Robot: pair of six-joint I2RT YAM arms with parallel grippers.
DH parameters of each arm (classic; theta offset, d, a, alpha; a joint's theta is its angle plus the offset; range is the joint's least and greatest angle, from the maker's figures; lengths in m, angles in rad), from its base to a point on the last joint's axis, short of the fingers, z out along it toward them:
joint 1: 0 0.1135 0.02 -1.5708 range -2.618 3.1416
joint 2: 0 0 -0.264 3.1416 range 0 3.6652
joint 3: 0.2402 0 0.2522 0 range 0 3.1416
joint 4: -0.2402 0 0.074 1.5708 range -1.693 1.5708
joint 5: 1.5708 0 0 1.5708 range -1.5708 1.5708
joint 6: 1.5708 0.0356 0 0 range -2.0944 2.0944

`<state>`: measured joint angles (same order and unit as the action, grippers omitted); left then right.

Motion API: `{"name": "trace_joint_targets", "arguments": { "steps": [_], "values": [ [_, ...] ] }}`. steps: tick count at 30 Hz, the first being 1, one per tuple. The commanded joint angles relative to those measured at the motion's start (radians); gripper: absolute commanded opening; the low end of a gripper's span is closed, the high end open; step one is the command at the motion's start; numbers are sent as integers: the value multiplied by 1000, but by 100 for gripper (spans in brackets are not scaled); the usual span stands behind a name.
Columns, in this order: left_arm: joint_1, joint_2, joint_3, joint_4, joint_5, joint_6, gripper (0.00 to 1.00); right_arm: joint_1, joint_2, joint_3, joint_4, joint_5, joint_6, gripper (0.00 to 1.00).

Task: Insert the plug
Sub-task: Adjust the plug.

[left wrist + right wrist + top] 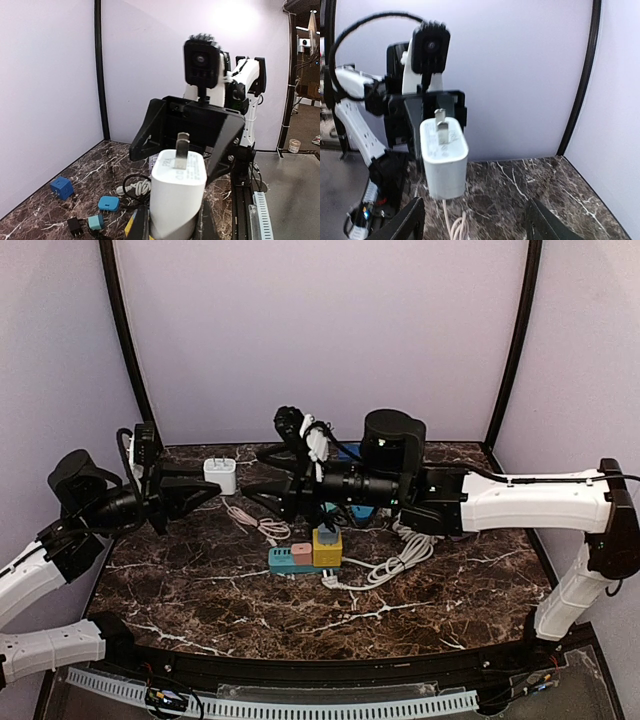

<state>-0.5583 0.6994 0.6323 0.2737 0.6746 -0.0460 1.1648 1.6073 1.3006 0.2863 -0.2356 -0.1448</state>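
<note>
One plug (443, 160) upright in left claw (211, 486), prongs up

the white, rounded plastic charger plug (220, 476) is held up in the air, clamped at its cable end by the left gripper (208, 486), with its flat metal prongs (183, 145) bare and pointing away from that gripper. its pale cable (245, 517) hangs down to a loose coil near the end of the teal plastic power strip (292, 561). the strip carries a pink and a yellow section on top and lies flat, well apart from the plug.
</note>
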Motion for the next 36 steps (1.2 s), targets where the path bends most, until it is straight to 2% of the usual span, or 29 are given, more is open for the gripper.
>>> {"name": "trace_joint_targets", "arguments": {
  "steps": [1,6,10,13,15,16,20,21,23,27,28,29,30,31,33,36],
  "values": [
    [5,6,27,130,75,-126,1,-3,38,-24,360,-132,240,64],
    [2,-3,17,148,78,-123,1,-1,111,32,364,-215,290,58],
    [1,-18,6,143,62,-124,1,2,134,65,332,-243,280,47],
    [1,-23,1,129,64,-123,1,3,148,88,317,-257,280,31],
    [1,-23,-3,120,63,-122,1,4,154,96,318,-272,276,16],
    [0,-24,-6,117,63,-120,1,3,153,97,319,-276,272,13],
    [0,-24,-18,103,57,-116,1,3,152,103,309,-275,264,16],
    [0,-23,-20,104,55,-117,1,4,153,105,307,-275,262,13],
    [0,-20,-24,104,51,-118,1,3,152,107,305,-275,259,0],
    [0,-23,-36,91,31,-105,2,3,138,101,276,-264,224,0],
    [0,-24,-39,88,23,-100,8,0,128,99,253,-255,205,0],
    [0,-29,-45,82,19,-84,27,1,118,97,226,-235,184,0],
    [0,-32,-46,68,13,-71,38,1,107,94,188,-218,159,0],
    [1,-40,-47,57,12,-30,55,-1,91,92,151,-200,127,0],
    [1,-56,-44,-6,7,74,68,-2,65,93,41,-157,63,0],
    [3,-83,-30,-152,-32,218,74,-2,38,120,-172,-80,-30,0]
  ]
}}
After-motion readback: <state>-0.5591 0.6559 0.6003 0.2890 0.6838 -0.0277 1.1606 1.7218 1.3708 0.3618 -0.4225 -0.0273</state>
